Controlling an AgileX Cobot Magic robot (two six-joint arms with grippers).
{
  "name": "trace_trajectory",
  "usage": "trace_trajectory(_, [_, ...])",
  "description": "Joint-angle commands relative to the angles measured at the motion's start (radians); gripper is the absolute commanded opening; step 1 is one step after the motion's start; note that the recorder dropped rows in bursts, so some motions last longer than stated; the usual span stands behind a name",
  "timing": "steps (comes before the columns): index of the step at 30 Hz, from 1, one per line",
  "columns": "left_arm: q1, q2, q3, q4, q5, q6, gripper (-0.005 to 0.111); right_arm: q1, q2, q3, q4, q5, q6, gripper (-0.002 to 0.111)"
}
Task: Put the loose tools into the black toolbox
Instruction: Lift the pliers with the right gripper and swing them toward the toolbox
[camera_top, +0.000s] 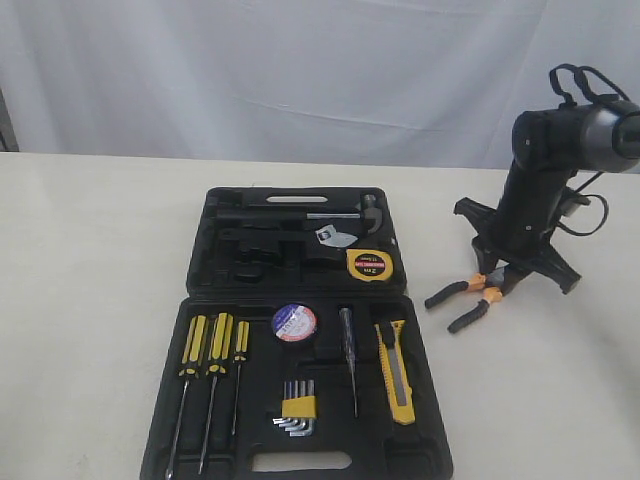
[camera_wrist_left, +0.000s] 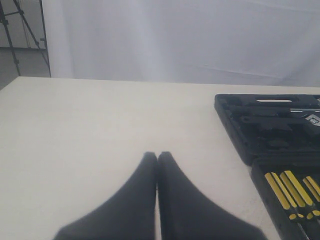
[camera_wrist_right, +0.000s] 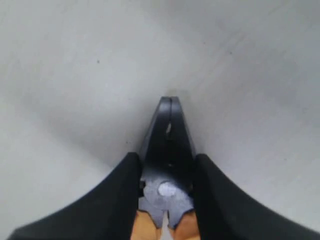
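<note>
**Pliers in the right pincer, out beside the open toolbox**

The toolbox (camera_top: 255, 385) lay wide open on the worktop (camera_top: 90, 300), both halves flat, and it was nearly stocked. The tape measure (camera_top: 368, 264) sat in the far half at its right end. The tape roll (camera_top: 294, 322) sat at the top of the near half, and the knife (camera_top: 395, 370) lay along that half's right side. Screwdrivers (camera_top: 212, 345) lined the left side, with the hex keys (camera_top: 297, 408) in the middle.

One tool was out: the pliers (camera_top: 470, 314). They were to the right of the toolbox, near its far half, with the orange-black handles spread and pointing back toward the case. The right pincer (camera_top: 497, 278) had them. In the right wrist view the pincer (camera_wrist_right: 166, 159) was closed onto the pliers' head (camera_wrist_right: 169, 125), one finger pressed on each side just above the pivot. The nose stuck out ahead over bare worktop. Whether the pliers touched the worktop, I could not tell.

The left pincer (camera_wrist_left: 157, 156) was over on its own side, fingertips pressed together with nothing between them. It sat above bare worktop, well left of the toolbox's edge.
</note>
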Motion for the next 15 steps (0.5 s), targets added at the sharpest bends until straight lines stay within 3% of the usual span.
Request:
trace_trajectory(1, [-0.002, -0.003, 0.002, -0.002, 0.000, -0.001, 0.000, -0.011, 0.002, -0.002, -0.024, 0.022, 0.201, 0.000])
trace_trajectory(7, [-0.002, -0.003, 0.002, -0.002, 0.000, -0.001, 0.000, -0.011, 0.002, -0.002, -0.019, 0.069, 0.404, 0.000])
trace_trajectory(15, [-0.002, -0.003, 0.002, -0.002, 0.000, -0.001, 0.000, -0.011, 0.002, -0.002, -0.027, 0.072, 0.409, 0.000])
